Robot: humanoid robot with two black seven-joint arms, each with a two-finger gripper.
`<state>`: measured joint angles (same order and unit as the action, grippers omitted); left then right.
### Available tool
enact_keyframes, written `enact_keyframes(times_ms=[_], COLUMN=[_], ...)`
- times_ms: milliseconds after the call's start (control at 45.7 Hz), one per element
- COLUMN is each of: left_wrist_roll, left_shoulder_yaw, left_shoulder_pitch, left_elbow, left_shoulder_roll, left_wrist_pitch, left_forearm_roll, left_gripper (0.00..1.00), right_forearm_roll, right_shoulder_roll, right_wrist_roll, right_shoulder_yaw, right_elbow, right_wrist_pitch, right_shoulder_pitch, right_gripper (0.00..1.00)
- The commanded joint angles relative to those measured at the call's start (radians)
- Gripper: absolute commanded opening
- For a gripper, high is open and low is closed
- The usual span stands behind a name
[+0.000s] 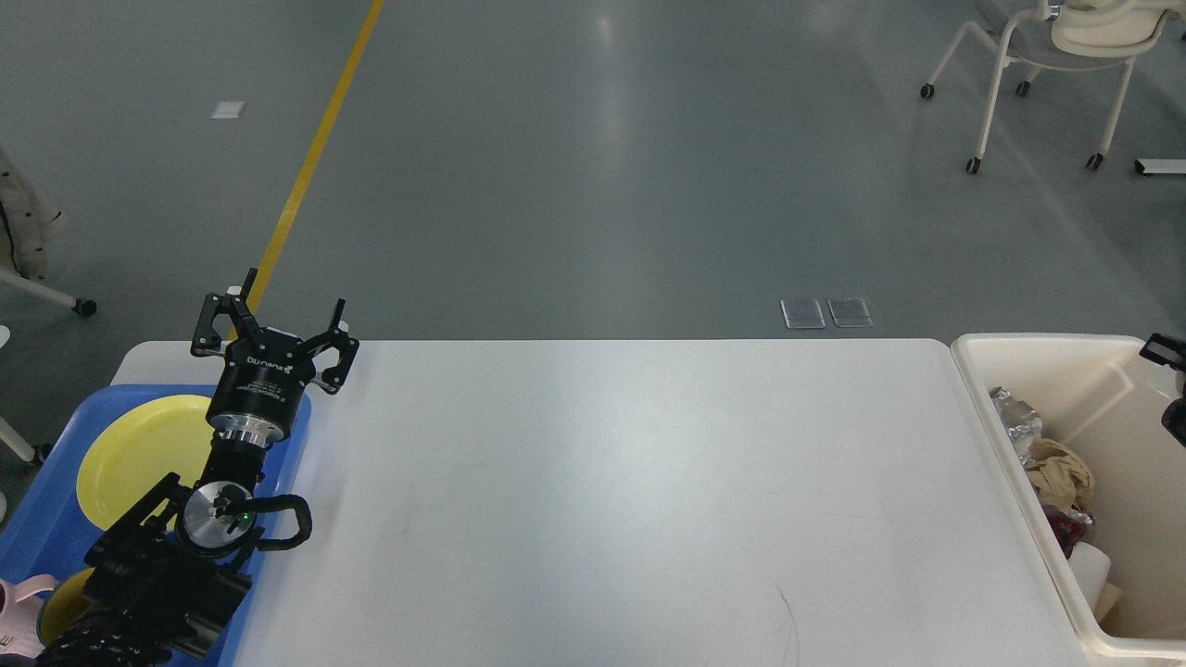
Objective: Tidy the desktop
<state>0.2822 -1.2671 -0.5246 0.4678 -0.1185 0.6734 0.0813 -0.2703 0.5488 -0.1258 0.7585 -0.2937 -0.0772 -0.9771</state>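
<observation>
The desktop is a wide white tabletop, and nothing lies on its bare middle. My left gripper hovers over the back left corner, at the far edge of a blue tray. Its fingers are spread open and hold nothing. Only small black parts of my right gripper show at the right edge, over a cream bin. Its fingers cannot be told apart.
The blue tray holds a yellow plate, and a pink cup sits at its near end. Crumpled foil, paper and other rubbish lie in the cream bin. A white wheeled chair stands on the floor at back right.
</observation>
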Motion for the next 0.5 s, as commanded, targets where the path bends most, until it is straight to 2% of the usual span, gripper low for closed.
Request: enact_keyframes(times_ms=[0,482], left_wrist_roll=[0.0,0.0], left_shoulder_yaw=[0.0,0.0], left_shoulder_pitch=[0.0,0.0], left_elbow=[0.0,0.0], left_shoulder_roll=[-0.001,0.0], left_wrist_pitch=[0.0,0.0], left_forearm_roll=[0.0,0.0], left_gripper=[0.97,0.97], right_forearm_roll=[-0.01,-0.012], right_shoulder_roll=[0.0,-0.004], right_wrist_roll=[0.0,-0.001], right_shoulder_yaw=[0.002,0.002], right_elbow=[-0.004,-0.012], right_wrist_pitch=[0.008,0.011], right_shoulder_pitch=[0.005,-0.017], right_gripper=[1.0,1.0])
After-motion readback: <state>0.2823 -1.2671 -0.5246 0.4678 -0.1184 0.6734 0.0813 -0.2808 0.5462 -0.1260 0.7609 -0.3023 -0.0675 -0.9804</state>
